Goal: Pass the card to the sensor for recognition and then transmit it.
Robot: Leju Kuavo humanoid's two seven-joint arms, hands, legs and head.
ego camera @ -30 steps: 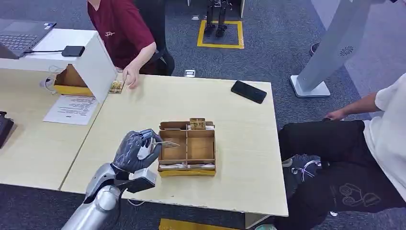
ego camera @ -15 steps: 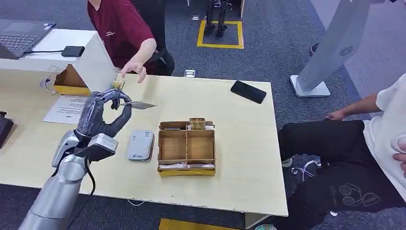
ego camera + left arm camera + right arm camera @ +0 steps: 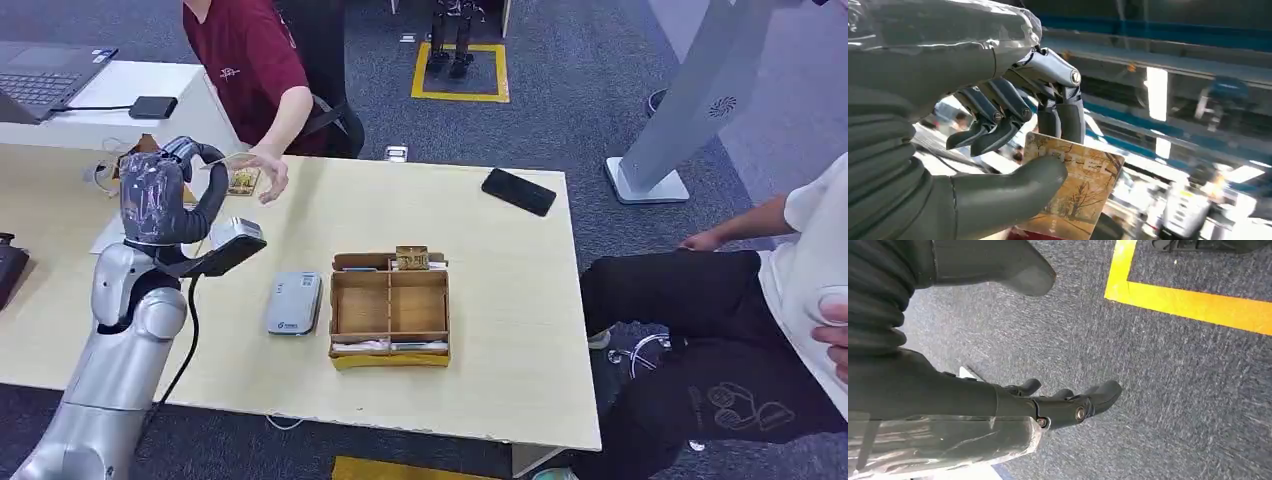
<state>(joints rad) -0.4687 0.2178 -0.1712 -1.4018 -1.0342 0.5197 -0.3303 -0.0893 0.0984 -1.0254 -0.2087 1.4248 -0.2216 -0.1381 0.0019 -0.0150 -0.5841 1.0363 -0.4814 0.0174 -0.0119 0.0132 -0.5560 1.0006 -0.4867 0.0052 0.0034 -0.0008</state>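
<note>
My left hand (image 3: 158, 196) is raised over the table's far left corner and pinches a card (image 3: 228, 160) between thumb and fingers. In the left wrist view the card (image 3: 1079, 189) shows a tan tree picture, with the thumb (image 3: 1013, 192) pressed on its face. A person's hand (image 3: 263, 172) hovers right beside the card's far end. The grey-white sensor (image 3: 294, 302) lies flat on the table, left of the wooden box (image 3: 391, 310). My right hand (image 3: 1048, 390) hangs over the carpet with its fingers apart and nothing in it.
Another card (image 3: 243, 181) lies on the table by the person in a red shirt. A black phone (image 3: 519, 191) sits at the far right. A white stand (image 3: 190, 120) with a laptop (image 3: 40, 75) is at the left. A second person sits at the right.
My left hand has risen from above the sensor and swung to the far left with the card, uncovering the sensor. The person's hand lifted off the table and now meets the card.
</note>
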